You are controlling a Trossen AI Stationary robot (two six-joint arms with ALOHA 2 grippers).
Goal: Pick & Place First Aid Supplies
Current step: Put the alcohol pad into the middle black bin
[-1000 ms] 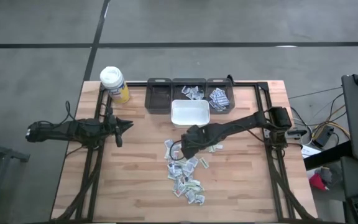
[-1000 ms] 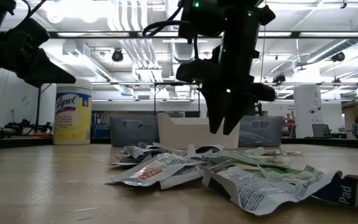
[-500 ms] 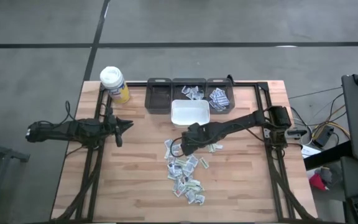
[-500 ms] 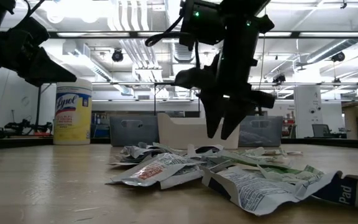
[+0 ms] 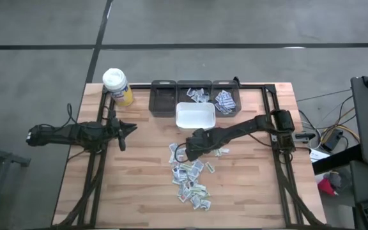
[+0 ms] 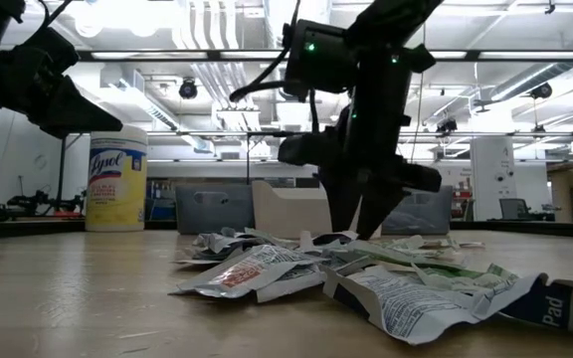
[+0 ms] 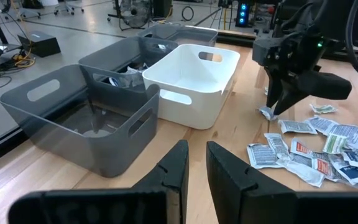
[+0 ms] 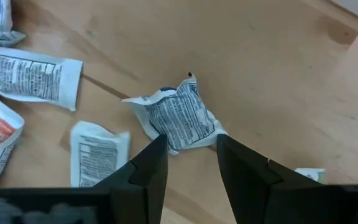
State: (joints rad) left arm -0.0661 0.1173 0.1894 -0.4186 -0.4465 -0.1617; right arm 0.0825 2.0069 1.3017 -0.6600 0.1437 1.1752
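Pickup is in hand: right hand (image 8: 188, 158), fingers parted, straddles a crumpled packet (image 8: 179, 121) on the desk (image 5: 139, 179); next it likely closes and lifts.

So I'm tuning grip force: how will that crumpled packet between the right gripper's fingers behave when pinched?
The crumpled packet looks like thin paper, creased and puffed, so it will probably flatten and flop rather than stay stiff. It seems light and lies loose on the wooden table, so a finger of the open right gripper could nudge it aside. Its raised folds should give the pads some purchase.
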